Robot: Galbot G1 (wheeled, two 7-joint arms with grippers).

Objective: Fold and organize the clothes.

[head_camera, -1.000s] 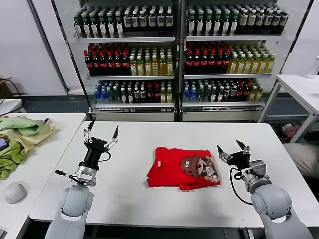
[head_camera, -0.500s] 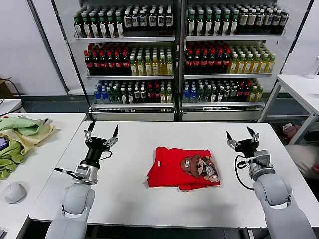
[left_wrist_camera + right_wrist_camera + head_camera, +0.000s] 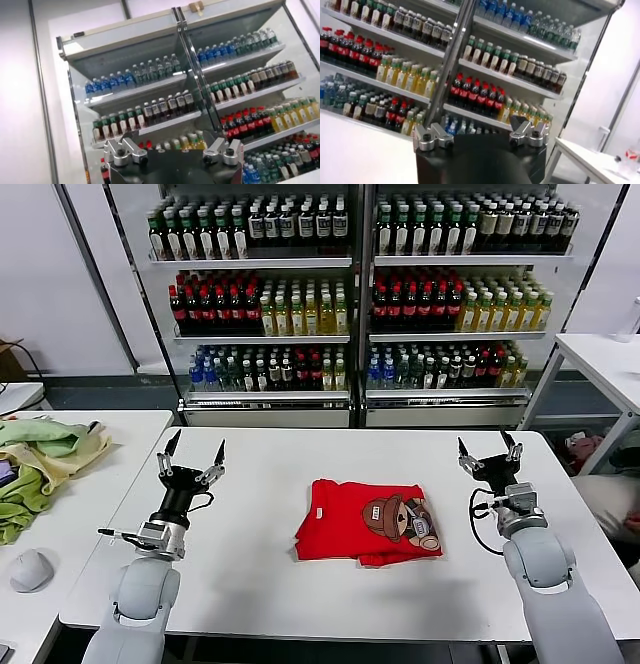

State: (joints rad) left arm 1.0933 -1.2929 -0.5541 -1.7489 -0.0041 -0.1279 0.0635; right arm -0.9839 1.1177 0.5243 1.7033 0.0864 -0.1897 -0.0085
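The red T-shirt (image 3: 365, 520) lies folded in a compact rectangle on the middle of the white table (image 3: 270, 474), its brown bear print facing up at its right side. My left gripper (image 3: 191, 454) is raised well to the left of the shirt, fingers spread open and pointing roughly level toward the shelves, holding nothing. My right gripper (image 3: 487, 451) is raised to the right of the shirt, also open, pointing level toward the shelves and empty. Both wrist views look at the drink shelves and show only the base of each gripper; the shirt is out of view there.
A heap of pale green and yellow cloths (image 3: 40, 459) lies on a side table at the left with a grey mouse (image 3: 30, 569). Glass-door coolers full of bottles (image 3: 350, 294) stand behind the table. Another white table (image 3: 605, 359) is at the right.
The right gripper has lifted and swung away from the shirt, tilting to point level; the left one has sunk a little. The right one rose from beside the shirt's right edge. The shirt has not moved.
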